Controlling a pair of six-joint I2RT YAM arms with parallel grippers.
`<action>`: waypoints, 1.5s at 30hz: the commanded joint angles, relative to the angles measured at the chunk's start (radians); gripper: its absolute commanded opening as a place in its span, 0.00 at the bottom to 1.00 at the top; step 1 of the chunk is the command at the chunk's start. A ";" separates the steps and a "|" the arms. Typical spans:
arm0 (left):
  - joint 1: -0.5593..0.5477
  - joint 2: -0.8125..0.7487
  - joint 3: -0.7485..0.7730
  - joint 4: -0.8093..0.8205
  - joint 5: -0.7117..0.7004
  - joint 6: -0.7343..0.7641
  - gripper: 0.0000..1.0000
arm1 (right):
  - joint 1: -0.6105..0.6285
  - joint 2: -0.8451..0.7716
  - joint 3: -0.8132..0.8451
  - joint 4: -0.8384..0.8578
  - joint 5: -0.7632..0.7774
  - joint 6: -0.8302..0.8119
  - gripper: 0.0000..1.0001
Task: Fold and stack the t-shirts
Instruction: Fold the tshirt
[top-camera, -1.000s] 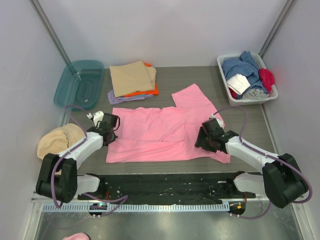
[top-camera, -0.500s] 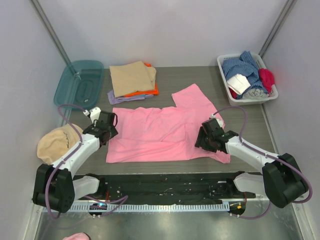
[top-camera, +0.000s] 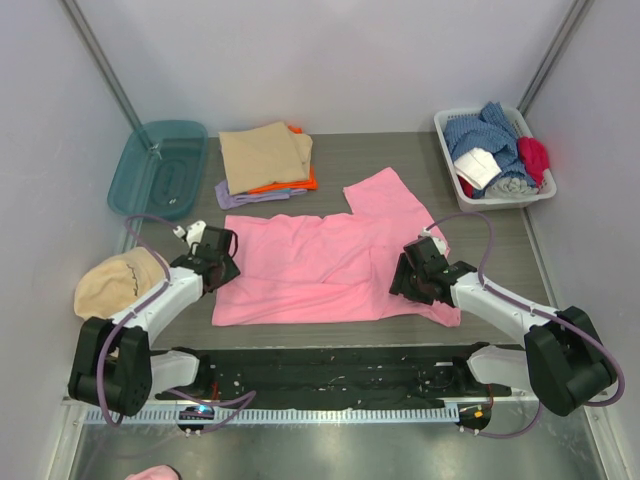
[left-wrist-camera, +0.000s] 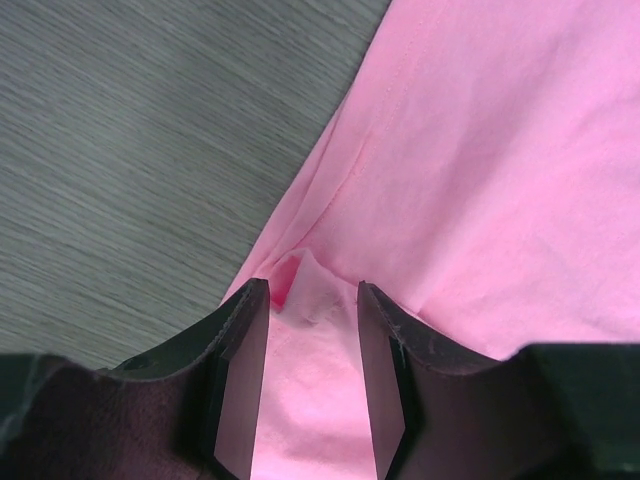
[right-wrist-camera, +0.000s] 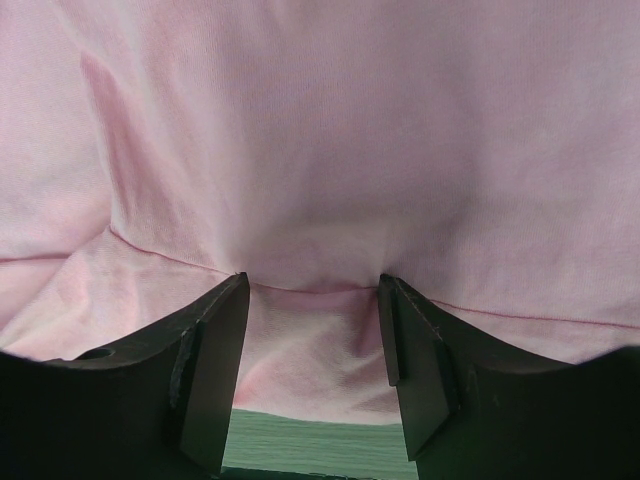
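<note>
A bright pink t-shirt (top-camera: 320, 265) lies spread flat on the table, one sleeve pointing to the back. My left gripper (top-camera: 222, 268) is at its left edge. In the left wrist view that gripper (left-wrist-camera: 312, 290) is open, jaws either side of a small raised pinch of pink cloth (left-wrist-camera: 300, 285). My right gripper (top-camera: 403, 280) rests on the shirt's right part. In the right wrist view it (right-wrist-camera: 312, 282) is open, with a hem seam (right-wrist-camera: 310, 290) running between the tips. Folded tan (top-camera: 265, 155), orange (top-camera: 300, 182) and lilac (top-camera: 240, 198) t-shirts are stacked at the back.
A teal bin (top-camera: 160, 165) stands at the back left. At the back right a white basket (top-camera: 445, 135) holds blue, white and red cloths. A round tan cap (top-camera: 115, 280) lies left of my left arm. Grey walls close in on both sides.
My left gripper was shut on the shirt's left edge, then opened, lifted slightly up-left, and has come back down onto the edge. The right arm has not moved.
</note>
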 joint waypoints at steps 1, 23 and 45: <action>0.005 0.000 -0.015 0.047 0.012 -0.016 0.44 | 0.009 0.035 -0.021 -0.045 -0.010 0.010 0.63; 0.010 0.032 0.011 0.033 -0.034 0.000 0.03 | 0.008 0.033 -0.023 -0.046 -0.008 0.013 0.62; 0.099 0.063 0.035 0.044 -0.043 0.037 0.14 | 0.009 0.033 -0.016 -0.058 0.001 0.017 0.63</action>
